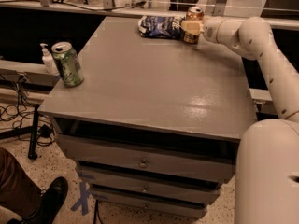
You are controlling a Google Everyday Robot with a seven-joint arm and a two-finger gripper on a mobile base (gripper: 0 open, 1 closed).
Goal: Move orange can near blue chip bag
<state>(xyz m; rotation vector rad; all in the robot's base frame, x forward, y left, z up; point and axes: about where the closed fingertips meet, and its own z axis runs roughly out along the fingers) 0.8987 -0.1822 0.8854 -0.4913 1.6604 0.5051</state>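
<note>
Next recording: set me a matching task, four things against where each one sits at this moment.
Things:
1. orange can
2. blue chip bag
3. green can
4. white pump bottle

Places:
A. standing at the near left corner of the table
B. beyond the table's left edge
C. lying at the table's far edge
D. standing by the gripper at the far edge, just right of the bag

Pairs: 1-D, 2-C, 3-A, 4-B

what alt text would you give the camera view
The robot's gripper is at the orange can, which stands upright at the far edge of a grey table, right beside the blue chip bag. A green can stands at the table's left edge.
</note>
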